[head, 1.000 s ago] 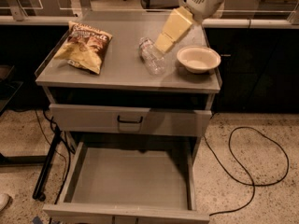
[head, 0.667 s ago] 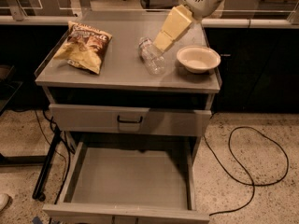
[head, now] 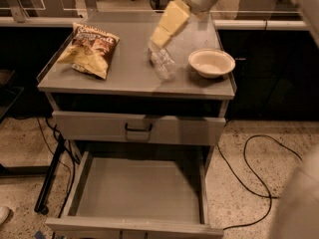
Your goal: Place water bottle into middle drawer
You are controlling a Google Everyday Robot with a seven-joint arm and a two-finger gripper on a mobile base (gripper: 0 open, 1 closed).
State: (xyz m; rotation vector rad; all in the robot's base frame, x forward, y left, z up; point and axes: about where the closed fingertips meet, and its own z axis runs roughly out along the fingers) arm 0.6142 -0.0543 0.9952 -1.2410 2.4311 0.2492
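The water bottle (head: 162,63), clear and crinkled, lies on its side on the cabinet top (head: 124,73), between a chip bag and a bowl. My gripper (head: 159,38), cream-coloured, slants down from the upper right and ends just above and behind the bottle's far end. Whether it touches the bottle cannot be made out. The middle drawer (head: 139,190) is pulled out below, a wide shallow grey tray with nothing on its floor.
A chip bag (head: 89,49) lies at the top's left and a white bowl (head: 211,62) at its right. A shut drawer front with a black handle (head: 138,128) sits above the open drawer. Cables (head: 249,183) trail on the floor at right. A blurred part of my arm (head: 299,198) fills the lower right corner.
My gripper has shifted a little to the left and back over the far end of the bottle. A blurred part of the arm now shows at lower right. The bottle has not moved.
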